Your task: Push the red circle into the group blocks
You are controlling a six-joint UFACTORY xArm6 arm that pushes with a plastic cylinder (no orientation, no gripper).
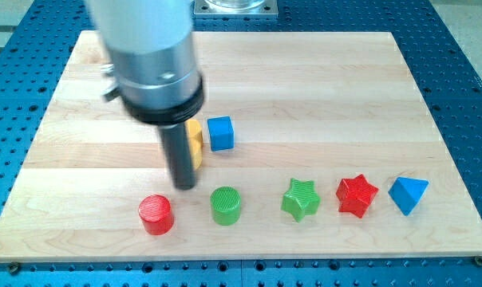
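Observation:
The red circle (156,214) lies near the view's bottom left of the wooden board (305,80). My tip (184,186) rests on the board just up and right of it, a small gap apart. A green circle (226,205) sits right of the red circle. Further right along the same row are a green star (301,199), a red star (357,195) and a blue triangle (407,194). A yellow block (195,141) is partly hidden behind the rod, with a blue cube (220,133) beside it.
The arm's wide grey housing (149,56) hangs over the board's upper left and hides that area. A blue perforated table (464,80) surrounds the board. The board's front edge runs just below the red circle.

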